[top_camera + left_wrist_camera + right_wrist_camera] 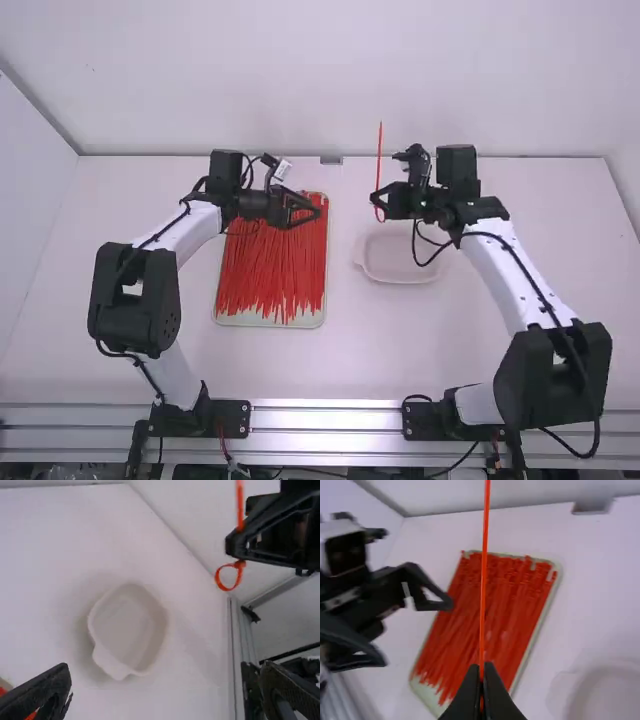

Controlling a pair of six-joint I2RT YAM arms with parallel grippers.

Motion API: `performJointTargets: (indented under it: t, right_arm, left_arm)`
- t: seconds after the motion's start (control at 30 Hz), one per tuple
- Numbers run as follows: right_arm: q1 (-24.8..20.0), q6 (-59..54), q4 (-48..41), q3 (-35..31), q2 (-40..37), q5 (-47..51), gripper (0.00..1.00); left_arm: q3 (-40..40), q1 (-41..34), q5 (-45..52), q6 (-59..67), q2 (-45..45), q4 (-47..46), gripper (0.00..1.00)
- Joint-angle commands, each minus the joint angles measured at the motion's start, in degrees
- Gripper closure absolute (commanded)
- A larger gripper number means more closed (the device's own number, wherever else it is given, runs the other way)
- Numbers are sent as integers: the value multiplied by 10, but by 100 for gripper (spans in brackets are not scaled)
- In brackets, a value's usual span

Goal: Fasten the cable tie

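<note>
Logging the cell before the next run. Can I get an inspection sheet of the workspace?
Surface: white table, no marks seen.
Job's things: red cable tie, already looped at its lower end, tail pointing up. A tray holds loose red ties.
Also for the job: white container, empty, on the table beside the tray.
Hands: left hand is open, over the tray's far end. Right hand is shut on the cable tie, above the container's far edge.
Cables: black cable hangs off the right arm over the container.
Surroundings: white walls, metal rail along the near edge.
</note>
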Motion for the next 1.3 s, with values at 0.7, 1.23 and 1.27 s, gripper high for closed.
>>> performJointTargets:
  t: [0.7, 1.23, 1.27]
  right_arm:
    - [-3, 109, 214, -264, -10, 265, 100]
    - [32, 119, 224, -278, -10, 326, 100]
    - [32, 120, 225, -278, -10, 327, 100]
  left_arm:
    - [8, -4, -48, 30, 0, -25, 1]
    - [8, -4, -47, 30, 0, -25, 1]
    - [8, -4, -47, 30, 0, -24, 1]
